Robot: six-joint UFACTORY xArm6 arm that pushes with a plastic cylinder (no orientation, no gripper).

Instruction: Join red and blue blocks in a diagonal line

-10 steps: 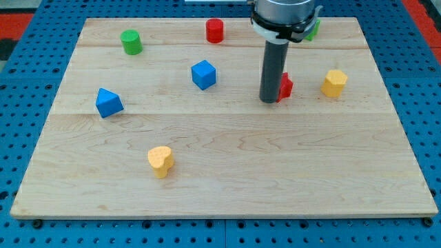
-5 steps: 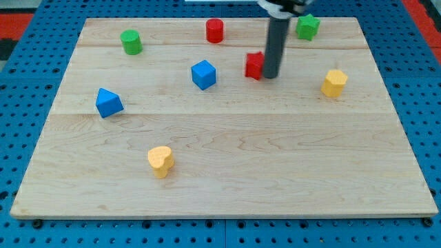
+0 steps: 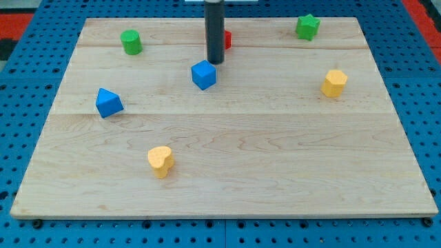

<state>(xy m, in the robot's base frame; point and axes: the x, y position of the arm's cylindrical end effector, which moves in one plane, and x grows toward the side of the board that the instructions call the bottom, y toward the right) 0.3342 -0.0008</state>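
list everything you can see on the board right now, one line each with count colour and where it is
blue cube: 1, blue, upper middle, just below my tip
blue triangular block: 1, blue, the view's left, mid height
red block: 1 showing, red, top centre, mostly hidden behind the rod, shape unclear; any second red block is not visible
green cylinder: 1, green, top left
green star block: 1, green, top right
yellow block: 1, yellow, the view's right, shape hard to make out
yellow heart block: 1, yellow, lower left of centre
wooden board: 1, light wood, on a blue pegboard surface
my tip: 1, dark rod end, just above the blue cube, in front of the red block
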